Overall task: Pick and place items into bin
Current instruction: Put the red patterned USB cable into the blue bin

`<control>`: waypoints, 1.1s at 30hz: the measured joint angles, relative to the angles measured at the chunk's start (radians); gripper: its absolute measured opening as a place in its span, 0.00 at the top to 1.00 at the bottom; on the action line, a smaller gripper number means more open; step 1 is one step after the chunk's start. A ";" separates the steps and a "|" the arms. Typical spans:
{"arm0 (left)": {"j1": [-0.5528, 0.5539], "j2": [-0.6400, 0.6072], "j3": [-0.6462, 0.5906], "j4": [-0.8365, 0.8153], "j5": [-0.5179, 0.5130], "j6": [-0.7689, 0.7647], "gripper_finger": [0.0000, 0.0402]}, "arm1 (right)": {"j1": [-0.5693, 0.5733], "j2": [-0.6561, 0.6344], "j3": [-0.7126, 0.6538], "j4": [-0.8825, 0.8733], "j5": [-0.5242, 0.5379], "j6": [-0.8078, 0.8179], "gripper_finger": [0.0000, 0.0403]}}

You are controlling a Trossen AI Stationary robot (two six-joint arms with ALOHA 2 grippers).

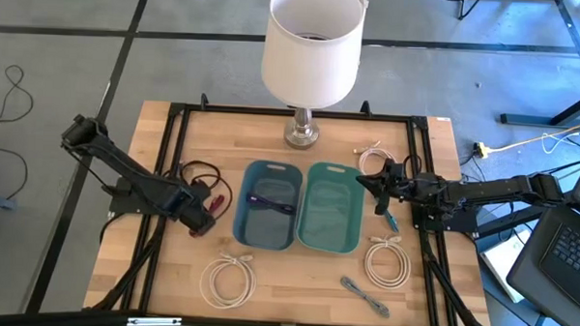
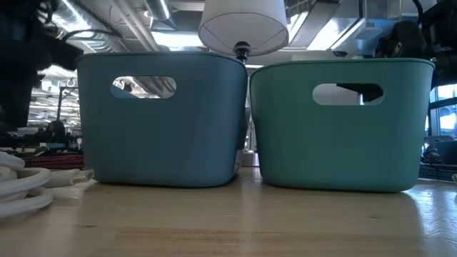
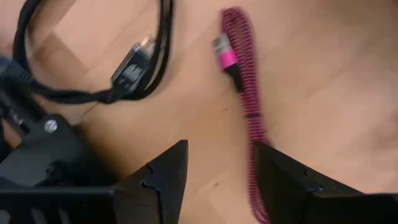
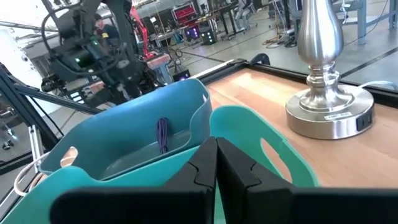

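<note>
My left gripper (image 1: 203, 216) (image 3: 217, 165) is open, low over the wood left of the blue bin (image 1: 268, 225). The red braided cable (image 3: 249, 93) lies on the table and runs in beside one finger. The black cable loop (image 3: 93, 68) (image 1: 198, 172) lies just beyond. My right gripper (image 1: 374, 182) (image 4: 216, 163) is shut and empty, above the right rim of the teal bin (image 1: 332, 237) (image 4: 249, 124). A purple strap (image 1: 269, 203) (image 4: 162, 134) lies inside the blue bin. A teal strap (image 1: 390, 221) lies flat beside the right arm. My left gripper has the red cable's straight run (image 3: 256, 140) close along the inner side of one finger (image 3: 283, 177). I cannot tell whether finger and cable touch. The cable lies flat on the table.
The white-shaded lamp (image 1: 311, 48) stands on its metal foot (image 4: 329, 112) behind the bins. White cable coils lie at the near left (image 1: 228, 280) (image 2: 21, 187), near right (image 1: 386, 260) and far right (image 1: 371, 158). A grey strap (image 1: 365, 294) lies near the front edge. A black frame (image 1: 175, 120) edges the table.
</note>
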 joint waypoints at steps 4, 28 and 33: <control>0.005 0.000 -0.034 0.053 0.002 -0.003 0.57 | 0.000 0.000 0.000 0.000 0.000 -0.002 0.98; 0.005 -0.003 -0.248 0.415 0.079 -0.018 0.57 | 0.000 0.000 0.000 -0.001 0.000 -0.002 0.98; 0.006 -0.001 -0.242 0.388 0.098 0.026 0.73 | 0.000 0.000 0.000 -0.001 0.000 -0.002 0.98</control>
